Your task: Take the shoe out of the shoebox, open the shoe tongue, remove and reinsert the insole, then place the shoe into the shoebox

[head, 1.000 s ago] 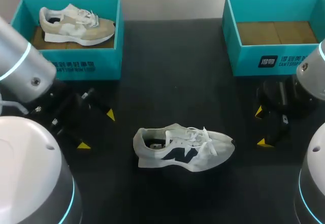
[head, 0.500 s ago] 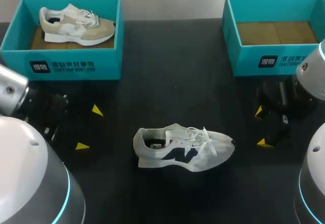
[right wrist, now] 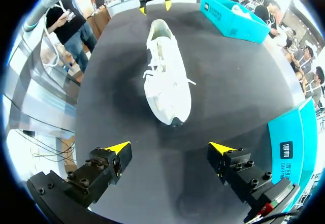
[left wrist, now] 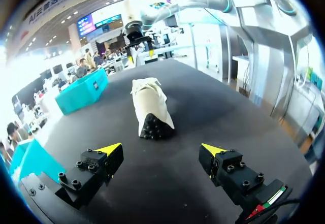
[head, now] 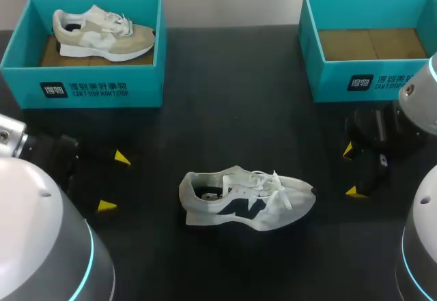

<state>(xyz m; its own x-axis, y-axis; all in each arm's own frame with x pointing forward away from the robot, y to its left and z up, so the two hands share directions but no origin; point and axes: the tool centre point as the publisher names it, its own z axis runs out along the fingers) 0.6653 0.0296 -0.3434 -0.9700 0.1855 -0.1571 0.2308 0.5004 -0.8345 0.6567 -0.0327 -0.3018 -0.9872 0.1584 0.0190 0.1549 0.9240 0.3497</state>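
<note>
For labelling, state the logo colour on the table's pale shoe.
Dark navy logo on the whitish lace-up shoe; head view.

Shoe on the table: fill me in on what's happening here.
Nothing is gripped at this moment. The white shoe lies on the table, outside both boxes. The left gripper sits open off its heel end and the right gripper open off its toe end, neither touching it. The right box is empty; the left box holds a beige shoe.
</note>
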